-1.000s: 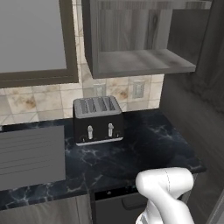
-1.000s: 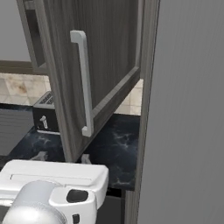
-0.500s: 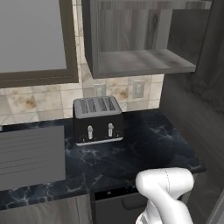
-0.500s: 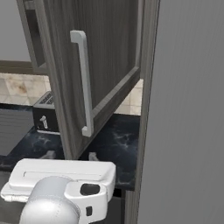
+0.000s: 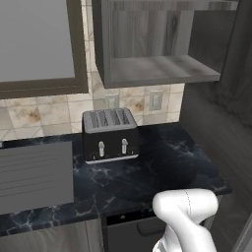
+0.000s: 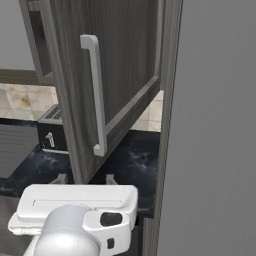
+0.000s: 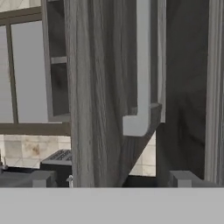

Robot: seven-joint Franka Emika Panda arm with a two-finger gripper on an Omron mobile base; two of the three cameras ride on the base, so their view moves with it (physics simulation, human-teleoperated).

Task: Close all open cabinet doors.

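The open cabinet door [image 6: 117, 85] swings out over the counter [image 5: 162, 167] beside the tall grey fridge side, its top cut off, and it hides the right part of the toaster [image 6: 52, 135] in the right base view. The hand [image 7: 111, 179] sits low below the door's silver handle [image 7: 142, 70] with its tips spread wide, holding nothing. Open shelf [image 5: 157, 69] sits above the toaster.

Toaster [image 5: 109, 135] on counter [image 5: 162, 167] — cabinet door [image 6: 115, 75] seemingly swung out above.
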